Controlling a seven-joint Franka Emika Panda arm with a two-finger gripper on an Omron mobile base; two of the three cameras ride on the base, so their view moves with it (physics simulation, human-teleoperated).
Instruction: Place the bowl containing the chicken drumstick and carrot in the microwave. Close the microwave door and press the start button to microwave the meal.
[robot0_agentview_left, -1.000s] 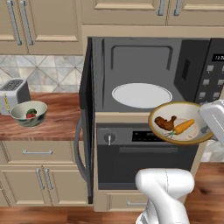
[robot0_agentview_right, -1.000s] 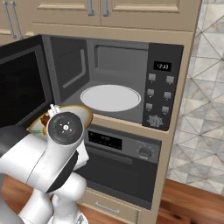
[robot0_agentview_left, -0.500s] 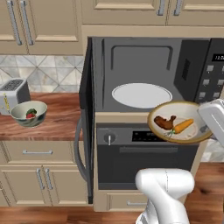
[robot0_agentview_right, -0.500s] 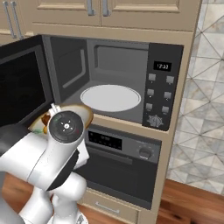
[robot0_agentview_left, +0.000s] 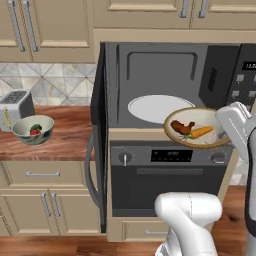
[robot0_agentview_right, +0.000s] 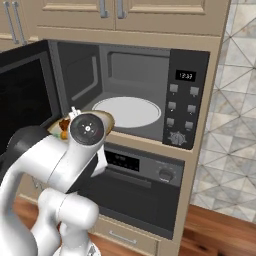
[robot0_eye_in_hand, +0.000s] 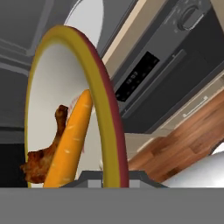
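Two foods, drumstick (robot0_agentview_left: 182, 127) and carrot (robot0_agentview_left: 201, 132), ride in the bowl (robot0_agentview_left: 176, 137), its rim clasped by the end effector (robot0_eye_in_hand: 109, 175) before the open microwave (robot0_agentview_left: 150, 70).

The bowl (robot0_agentview_left: 196, 134) hangs just before the microwave (robot0_agentview_left: 165, 85), with the chicken drumstick (robot0_agentview_left: 181, 127) and carrot (robot0_agentview_left: 201, 132) in it.

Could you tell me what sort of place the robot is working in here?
A home-style kitchen, rendered: a built-in microwave sits open above a black oven, with wooden cabinets and a toaster on the wood counter.
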